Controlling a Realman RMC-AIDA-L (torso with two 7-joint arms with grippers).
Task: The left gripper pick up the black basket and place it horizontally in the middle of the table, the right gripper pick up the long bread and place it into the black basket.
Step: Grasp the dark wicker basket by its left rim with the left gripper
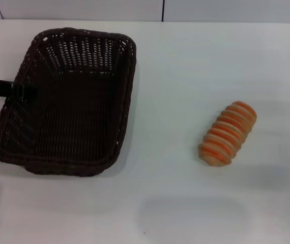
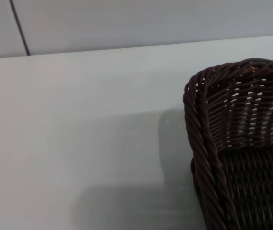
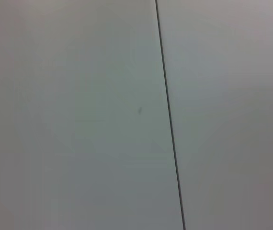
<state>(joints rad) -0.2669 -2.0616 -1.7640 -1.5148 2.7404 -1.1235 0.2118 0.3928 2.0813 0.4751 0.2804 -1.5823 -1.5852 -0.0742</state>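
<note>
The black basket (image 1: pixel 68 107) stands on the white table (image 1: pixel 185 66) at the left, empty, its long side running away from me and slightly tilted. The left gripper (image 1: pixel 22 90), a black arm tip coming in from the left edge, is at the basket's left rim. The left wrist view shows one basket corner (image 2: pixel 237 143) with its braided rim, and bare table (image 2: pixel 79 120) beside it. The long bread (image 1: pixel 228 133), tan with orange stripes, lies on the table at the right, well apart from the basket. The right gripper is out of view.
A pale wall with dark vertical seams (image 1: pixel 163 10) runs behind the table's far edge. The right wrist view shows only a plain pale surface with one dark seam (image 3: pixel 170 120). White tabletop lies between basket and bread.
</note>
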